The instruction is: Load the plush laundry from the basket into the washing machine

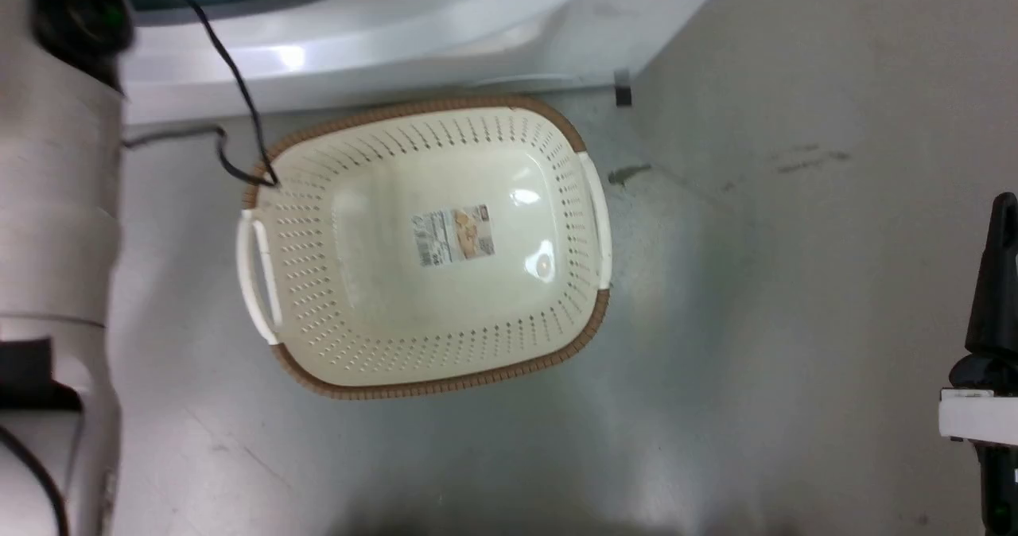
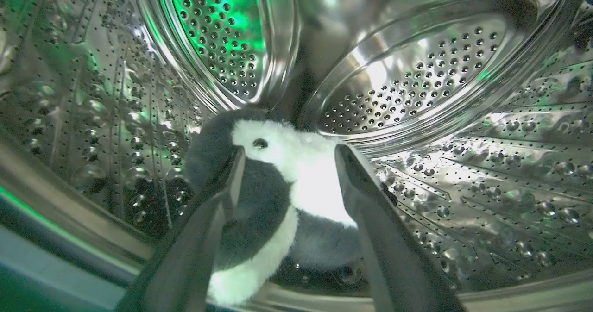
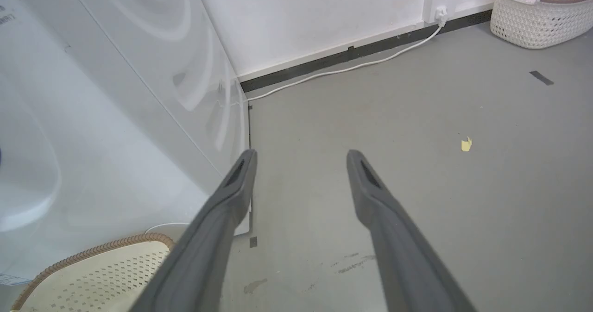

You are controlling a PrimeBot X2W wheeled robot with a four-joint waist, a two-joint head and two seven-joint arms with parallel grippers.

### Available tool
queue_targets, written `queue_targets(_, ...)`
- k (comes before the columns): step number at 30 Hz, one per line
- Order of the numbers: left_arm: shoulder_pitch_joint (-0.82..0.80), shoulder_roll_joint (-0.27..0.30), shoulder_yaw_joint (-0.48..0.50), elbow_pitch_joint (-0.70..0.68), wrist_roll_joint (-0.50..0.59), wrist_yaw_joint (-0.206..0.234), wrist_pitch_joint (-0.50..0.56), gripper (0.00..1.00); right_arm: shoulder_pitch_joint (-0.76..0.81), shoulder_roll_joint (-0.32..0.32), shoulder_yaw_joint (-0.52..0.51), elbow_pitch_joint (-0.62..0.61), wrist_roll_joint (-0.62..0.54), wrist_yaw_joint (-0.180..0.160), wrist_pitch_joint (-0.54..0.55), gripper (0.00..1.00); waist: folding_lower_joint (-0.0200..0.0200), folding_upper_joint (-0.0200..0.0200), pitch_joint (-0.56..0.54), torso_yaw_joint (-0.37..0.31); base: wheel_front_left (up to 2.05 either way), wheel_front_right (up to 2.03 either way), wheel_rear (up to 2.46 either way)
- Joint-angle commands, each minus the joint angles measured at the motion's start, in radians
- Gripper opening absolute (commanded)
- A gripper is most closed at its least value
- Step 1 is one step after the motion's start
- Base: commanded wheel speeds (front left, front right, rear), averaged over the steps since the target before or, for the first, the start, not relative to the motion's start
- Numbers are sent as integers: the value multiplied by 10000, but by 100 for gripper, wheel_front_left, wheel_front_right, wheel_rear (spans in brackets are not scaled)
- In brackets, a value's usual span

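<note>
Plush laundry [image 2: 315, 177] in perforated steel drum [image 2: 486, 173]

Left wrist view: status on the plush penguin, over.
Left gripper inside shiny steel drum, jaws open astride fluffy black-and-white plush penguin lying on drum wall. Right gripper open over grey floor. Cream perforated basket empty. Nothing blocking.

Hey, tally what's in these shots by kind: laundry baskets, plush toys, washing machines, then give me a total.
Laundry baskets: 2, the cream basket and the white basket by the wall.
Plush toys: 1, the penguin plush inside the drum.
Washing machines: 1, the white washing machine.
Total: 4.
</note>
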Motion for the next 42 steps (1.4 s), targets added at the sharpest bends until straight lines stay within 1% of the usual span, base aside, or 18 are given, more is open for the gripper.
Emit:
queue_targets(1, 267, -85, -12, 70, -15, -59, -84, 100, -141, 11, 23, -9, -60, -7, 31, 100, 0, 0, -351, 216, 0, 0, 0)
queue_targets(11, 1771, -890, -323, 51, 465, -342, -145, 100, -91, 11, 255, 369, -72, -7, 143, 100, 0, 0, -1678, 677, 0, 0, 0)
queue_targets(19, 3310, -1318, -694, -186, 1006, -447, -147, 100, 151, 11, 410, 947, 26, -7, 89, 100, 0, 0, -2967, 892, 0, 0, 0)
queue_targets(26, 4597, -1412, -936, -249, 1257, -495, -148, 100, 511, 11, 603, 1476, -42, -7, -6, 100, 0, 0, -4234, 1034, 0, 0, 0)
queue_targets(32, 5641, -1370, -926, -543, 1303, -535, -148, 100, 873, 11, 799, 1883, -261, -7, -19, 100, 0, 0, -5288, 1143, 0, 0, 0)
queue_targets(34, 5833, -1363, -910, -632, 1318, -523, -148, 100, 934, 11, 843, 1933, -321, -7, -23, 100, 0, 0, -5447, 1161, 0, 0, 0)
queue_targets(35, 6255, -1339, -913, -856, 1407, -482, -148, 100, 1076, 11, 923, 2041, -470, -7, -21, 100, 0, 0, -5780, 1190, 0, 0, 0)
queue_targets(36, 6255, -1339, -913, -856, 1407, -482, -148, 100, 1076, 11, 923, 2041, -470, -7, -21, 100, 0, 0, -5780, 1190, 0, 0, 0)
queue_targets(38, 6854, -1256, -902, -1275, 1577, -395, -148, 100, 1259, 11, 1043, 2158, -733, -7, -42, 100, 0, 0, -6211, 1216, 0, 0, 0)
queue_targets(42, 7439, -1124, -939, -1655, 1771, -332, -148, 100, 1431, 11, 1128, 2272, -944, -7, -56, 100, 0, 0, -6609, 1215, 0, 0, 0)
